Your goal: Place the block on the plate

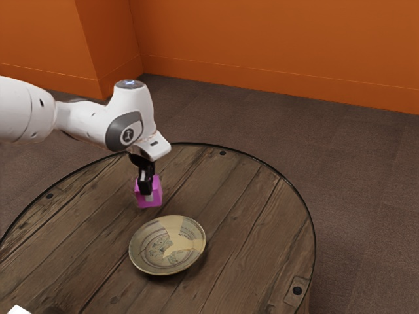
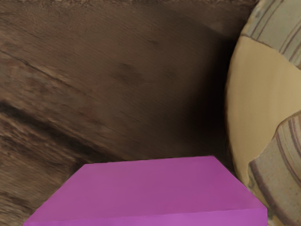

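The black gripper points down over the table, shut on the magenta block, with one finger across the block's near face. Just beyond the block, toward the exterior view's bottom, lies the patterned plate, with bare wood between them. From the wrist camera, the block looms large under my hand, and part of the plate shows beside it. Whether the block's underside touches the table cannot be told.
The round wooden table has a dark metal rim with bolts. A small white object sits at the exterior view's lower left corner. Orange walls stand behind, across a grey-brown floor.
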Robot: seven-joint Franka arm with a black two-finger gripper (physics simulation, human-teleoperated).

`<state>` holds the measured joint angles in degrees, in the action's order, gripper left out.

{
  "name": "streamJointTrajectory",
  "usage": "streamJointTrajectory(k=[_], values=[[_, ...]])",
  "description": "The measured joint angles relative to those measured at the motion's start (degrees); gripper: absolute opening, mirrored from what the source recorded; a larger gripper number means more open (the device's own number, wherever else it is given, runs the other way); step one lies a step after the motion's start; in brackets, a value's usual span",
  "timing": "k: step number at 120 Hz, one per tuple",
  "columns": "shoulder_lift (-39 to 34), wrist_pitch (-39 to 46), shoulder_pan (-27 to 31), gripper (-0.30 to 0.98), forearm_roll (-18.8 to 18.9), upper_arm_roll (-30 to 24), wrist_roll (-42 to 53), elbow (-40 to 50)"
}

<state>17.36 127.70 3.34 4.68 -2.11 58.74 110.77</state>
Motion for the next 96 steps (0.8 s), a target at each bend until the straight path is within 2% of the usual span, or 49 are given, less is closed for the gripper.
streamJointTrajectory(k=[29,58,82,96], values=[[-8.3,2.7,-7.7,0.38,1.1,-0.1,-5.3,10.9],[-10.8,5.1,-15.2,0.38,3.5,-0.2,-12.9,16.9],[-11.3,6.9,-15.6,0.38,4.4,-0.2,-19.0,20.5],[-11.0,7.3,-15.5,0.49,4.4,-0.1,-21.5,20.4]])
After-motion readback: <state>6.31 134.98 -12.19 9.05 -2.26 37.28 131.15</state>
